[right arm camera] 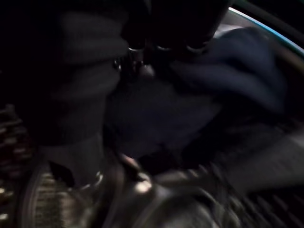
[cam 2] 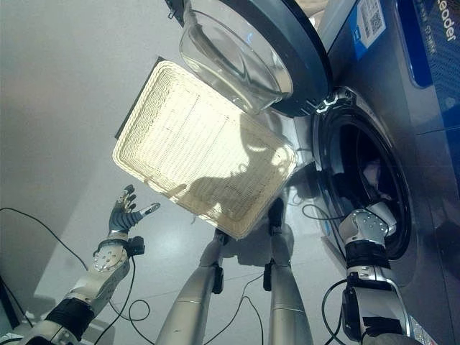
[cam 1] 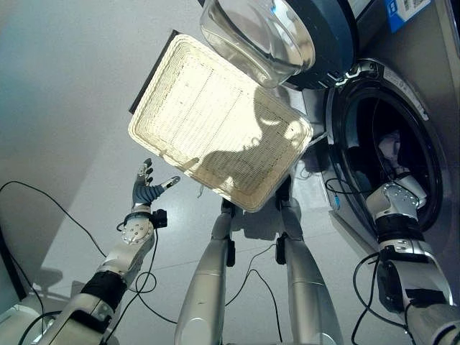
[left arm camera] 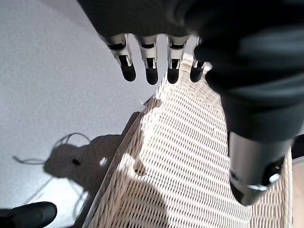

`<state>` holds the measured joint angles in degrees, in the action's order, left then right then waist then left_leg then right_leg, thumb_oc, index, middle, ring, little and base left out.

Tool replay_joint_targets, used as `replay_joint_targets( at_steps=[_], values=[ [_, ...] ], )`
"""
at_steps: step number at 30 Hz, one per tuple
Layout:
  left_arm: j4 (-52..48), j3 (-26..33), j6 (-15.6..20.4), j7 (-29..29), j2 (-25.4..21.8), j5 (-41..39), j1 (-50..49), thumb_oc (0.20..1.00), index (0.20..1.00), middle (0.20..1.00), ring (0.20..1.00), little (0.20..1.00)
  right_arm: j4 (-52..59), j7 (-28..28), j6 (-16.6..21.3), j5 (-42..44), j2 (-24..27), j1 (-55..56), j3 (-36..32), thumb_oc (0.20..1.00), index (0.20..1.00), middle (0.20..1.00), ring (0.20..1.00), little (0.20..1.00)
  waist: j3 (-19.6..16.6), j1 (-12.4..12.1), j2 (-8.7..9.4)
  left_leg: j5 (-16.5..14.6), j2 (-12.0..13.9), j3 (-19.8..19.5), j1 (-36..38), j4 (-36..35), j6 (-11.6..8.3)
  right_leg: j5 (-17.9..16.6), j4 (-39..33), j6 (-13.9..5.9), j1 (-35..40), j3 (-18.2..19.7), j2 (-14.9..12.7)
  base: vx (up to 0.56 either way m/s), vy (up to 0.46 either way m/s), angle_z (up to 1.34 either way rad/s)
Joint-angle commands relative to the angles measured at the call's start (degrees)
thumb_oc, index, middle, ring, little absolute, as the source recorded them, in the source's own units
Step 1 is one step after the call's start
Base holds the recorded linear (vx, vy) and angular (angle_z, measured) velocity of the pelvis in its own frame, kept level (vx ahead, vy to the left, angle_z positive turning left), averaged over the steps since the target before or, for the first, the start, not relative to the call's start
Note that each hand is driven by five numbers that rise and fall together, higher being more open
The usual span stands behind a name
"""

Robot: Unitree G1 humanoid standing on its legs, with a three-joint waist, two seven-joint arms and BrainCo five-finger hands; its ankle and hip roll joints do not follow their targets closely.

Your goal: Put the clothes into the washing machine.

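My right hand (right arm camera: 142, 57) reaches inside the grey front-loading washing machine (cam 1: 424, 108) among dark blue clothes (right arm camera: 199, 99) in its drum; its fingers are opening. My left hand (cam 1: 147, 188), fingers spread, hangs outside it beside the cream woven basket (cam 1: 215, 122)

The basket (cam 1: 215, 122) sits on a dark stand at centre, with the washing machine (cam 2: 410, 144) to its right. The machine's door (cam 1: 287, 29) stands swung out over the basket's far right corner. The left hand (cam 1: 147, 188) is near the basket's near left edge; the right arm reaches into the drum (cam 1: 388, 151), where clothes (right arm camera: 190, 95) lie.
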<state>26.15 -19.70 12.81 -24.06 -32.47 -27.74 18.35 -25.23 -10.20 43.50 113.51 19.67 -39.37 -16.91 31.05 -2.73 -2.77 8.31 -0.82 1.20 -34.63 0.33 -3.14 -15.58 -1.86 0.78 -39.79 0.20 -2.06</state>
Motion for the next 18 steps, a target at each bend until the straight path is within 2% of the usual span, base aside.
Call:
replay_joint_targets(
  at_steps=[1,3,4,6,7,8,9,10,11,12,13,16,18],
  values=[
    [-0.87,-0.31,0.97,-0.25,-0.35,2.7,-1.88,1.0,1.0,1.0,1.0,1.0,5.04,7.98,-9.8,-0.51,4.48,5.23,0.96,1.0,1.0,1.0,1.0,1.0,-1.26,1.4,-2.12,4.16,-3.46,-2.44,-2.19,-1.78,3.33,3.46,4.65,-3.78,2.69,-4.14,0.42,-0.01,-0.026,0.04],
    [-0.89,-0.64,0.89,-0.75,-0.09,2.82,-2.01,1.0,1.0,1.0,1.0,1.0,4.43,9.12,-12.56,-0.51,4.03,5.3,2.18,1.0,1.0,1.0,1.0,1.0,-1.26,1.35,-2.15,4.28,-3.45,-2.44,-2.18,-1.86,3.34,3.44,4.61,-3.78,2.75,-4.22,0.39,0.0,-0.008,0.02],
    [-1.01,-0.92,0.6,-1.22,0.33,2.82,-2.06,1.0,1.0,1.0,1.0,1.0,2.62,10.99,-17.08,-0.51,4.24,5.24,4.48,1.0,1.0,1.0,1.0,1.0,-1.26,1.24,-2.24,4.42,-3.46,-2.43,-2.22,-1.93,3.34,3.49,4.58,-3.78,2.82,-4.34,0.31,0.0,0.0,0.0],
    [-0.44,-1.2,0.52,-1.43,0.84,2.51,-2.16,1.0,1.0,1.0,1.0,1.0,-0.11,13.92,-22.6,-0.51,5.43,4.66,8.04,1.0,1.0,1.0,1.0,1.0,-1.26,1.02,-2.25,4.61,-3.4,-2.33,-2.25,-2.03,3.3,3.6,4.63,-3.73,2.88,-4.58,0.27,-0.02,-0.006,0.08],
    [0.03,-1.36,0.7,-1.67,1.13,2.12,-2.26,1.0,1.0,1.0,1.0,1.0,-1.95,14.24,-24.98,-0.51,6.38,4.75,9.64,1.0,1.0,1.0,1.0,1.0,-1.26,0.96,-2.16,4.72,-3.39,-2.33,-2.3,-2.09,3.28,3.67,4.8,-3.72,2.84,-4.73,0.27,-0.04,0.008,0.1],
    [0.88,-1.28,1.02,-0.53,1.81,1.38,-2.65,1.0,1.0,1.0,1.0,1.0,-4.93,11.78,-25.87,-4.96,8.1,5.37,12.62,1.0,1.0,1.0,1.0,1.0,-1.26,0.86,-2.01,4.96,-3.35,-2.24,-2.13,-2.45,3.23,3.76,4.83,-3.73,3.01,-5.07,0.25,-0.04,0.012,0.07],
    [1.32,-1.31,1.1,-0.14,2.08,1.16,-2.78,1.0,1.0,1.0,1.0,1.0,-6.17,9.26,-25.56,-10.49,8.44,5.75,13.47,1.0,1.0,1.0,1.0,1.0,-1.26,0.77,-1.92,5.13,-3.35,-2.24,-2.28,-2.59,3.24,3.66,4.81,-3.69,2.89,-5.27,0.24,-0.03,0.012,0.05],
    [1.43,-1.32,1.15,-0.08,2.16,1.12,-2.82,1.0,1.0,1.0,1.0,1.0,-6.34,8.72,-25.42,-11.7,8.47,5.8,13.59,1.0,1.0,1.0,1.0,1.0,-1.26,0.77,-1.92,5.16,-3.35,-2.25,-2.27,-2.63,3.25,3.65,4.79,-3.69,2.89,-5.32,0.24,-0.04,0.009,0.05],
    [2.35,-1.48,1.82,0.33,2.9,0.62,-3.44,1.0,1.0,1.0,1.0,1.0,-8.09,6.96,-23.18,-18.9,9.45,6.86,15.03,1.0,1.0,1.0,1.0,1.0,-1.26,0.68,-1.6,5.31,-3.21,-2.1,-2.13,-3.02,3.19,3.59,4.54,-3.65,3.05,-5.72,0.14,-0.03,0.005,0.05],
    [2.62,-1.5,1.96,0.38,3.03,0.48,-3.5,1.0,1.0,1.0,1.0,1.0,-8.48,6.78,-22.84,-20.32,9.66,6.98,15.22,1.0,1.0,1.0,1.0,1.0,-1.26,0.66,-1.52,5.35,-3.2,-2.1,-2.26,-3.0,3.18,3.54,4.53,-3.63,2.96,-5.79,0.14,-0.05,0.012,0.05],
    [3.62,-1.63,2.06,0.41,3.37,0.03,-3.81,1.0,1.0,1.0,1.0,1.0,-9.87,5.11,-21.61,-25.37,10.16,7.37,15.78,1.0,1.0,1.0,1.0,1.0,-1.26,0.59,-1.33,5.37,-3.21,-2.16,-2.16,-3.09,3.11,3.58,4.43,-3.58,3.13,-5.96,0.13,-0.02,0.015,0.03],
    [7.19,-1.94,3.62,0.85,5.05,0.4,-4.16,1.0,1.0,1.0,1.0,1.0,-13.23,3.34,-20.37,-30.27,10.26,7.41,16.71,1.0,1.0,1.0,1.0,1.0,-1.26,0.38,-1.05,5.42,-3.14,-2.07,-2.09,-3.12,3.04,3.42,4.4,-3.57,3.18,-6.33,0.0,-0.04,0.026,0.04],
    [9.21,-1.99,4.25,1.18,6.26,0.09,-4.25,1.0,1.0,1.0,1.0,1.0,-14.37,3.47,-20.95,-30.91,9.47,7.73,16.69,1.0,1.0,1.0,1.0,1.0,-1.26,0.33,-0.93,5.31,-3.16,-2.11,-1.88,-3.05,3.03,3.42,4.48,-3.59,3.32,-6.52,-0.1,-0.03,0.031,0.03]
  ],
)
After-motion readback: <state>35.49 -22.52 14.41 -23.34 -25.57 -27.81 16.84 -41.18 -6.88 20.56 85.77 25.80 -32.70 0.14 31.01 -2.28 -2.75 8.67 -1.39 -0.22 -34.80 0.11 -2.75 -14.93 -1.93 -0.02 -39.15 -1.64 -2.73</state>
